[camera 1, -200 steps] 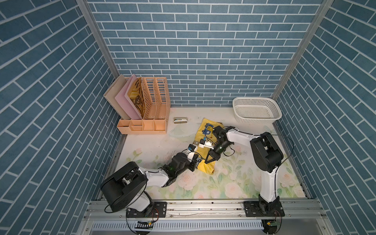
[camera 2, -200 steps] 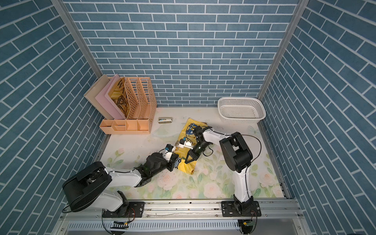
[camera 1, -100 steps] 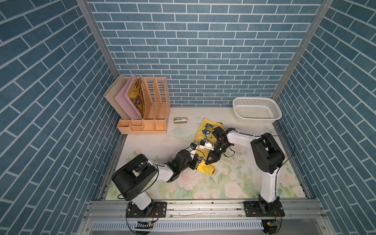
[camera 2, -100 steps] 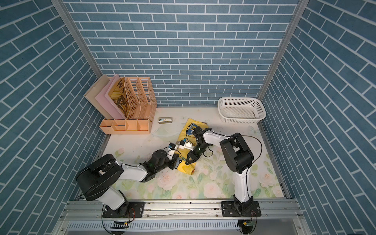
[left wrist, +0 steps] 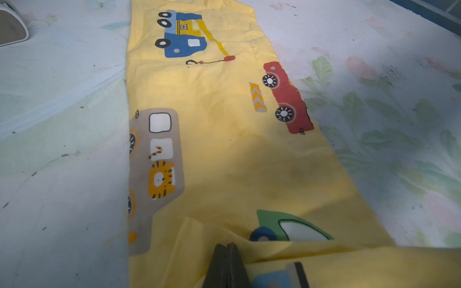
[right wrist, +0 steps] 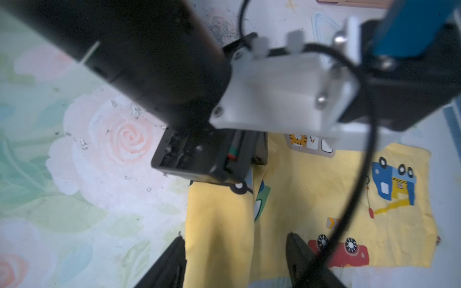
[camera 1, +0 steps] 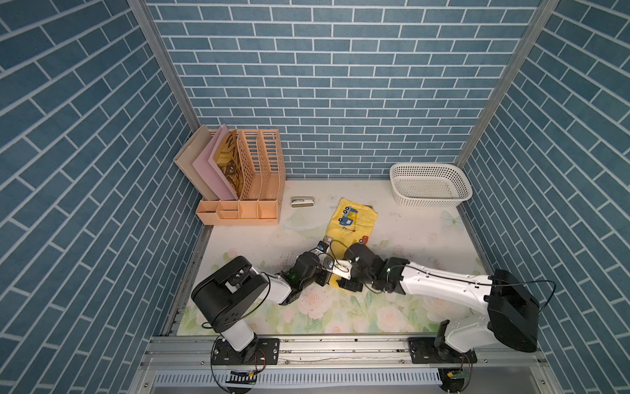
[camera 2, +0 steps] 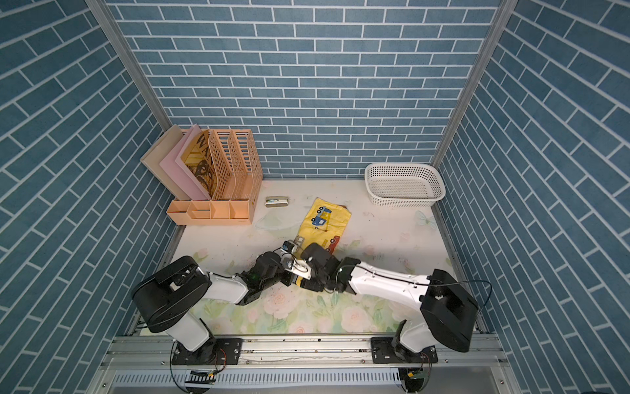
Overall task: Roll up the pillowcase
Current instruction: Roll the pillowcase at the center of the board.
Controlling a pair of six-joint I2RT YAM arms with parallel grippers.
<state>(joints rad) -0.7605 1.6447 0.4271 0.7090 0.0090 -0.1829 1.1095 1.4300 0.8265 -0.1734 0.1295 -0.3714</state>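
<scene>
The yellow pillowcase (camera 1: 353, 218) (camera 2: 325, 218) lies as a narrow strip on the table, with its near end turned over into a soft roll (right wrist: 219, 224). In the left wrist view the cloth (left wrist: 224, 149) stretches away from my left gripper (left wrist: 225, 249), whose jaws are pressed together on the lip of that fold. In the right wrist view my right gripper (right wrist: 237, 259) is open. Its two fingers (right wrist: 174, 261) stand on either side of the roll without squeezing it. In both top views the left gripper (camera 1: 325, 274) and right gripper (camera 1: 345, 280) meet over the near end and hide it.
A white mesh basket (camera 1: 429, 186) stands at the back right. An orange file organizer (camera 1: 245, 177) with folders is at the back left, with a small metal stapler (camera 1: 301, 202) beside it. The floral table covering (camera 1: 392, 307) spreads under everything.
The right gripper's jaws have opened off the folded end. The right arm has shifted toward the front over the pillowcase's near end. The left gripper stays shut.
</scene>
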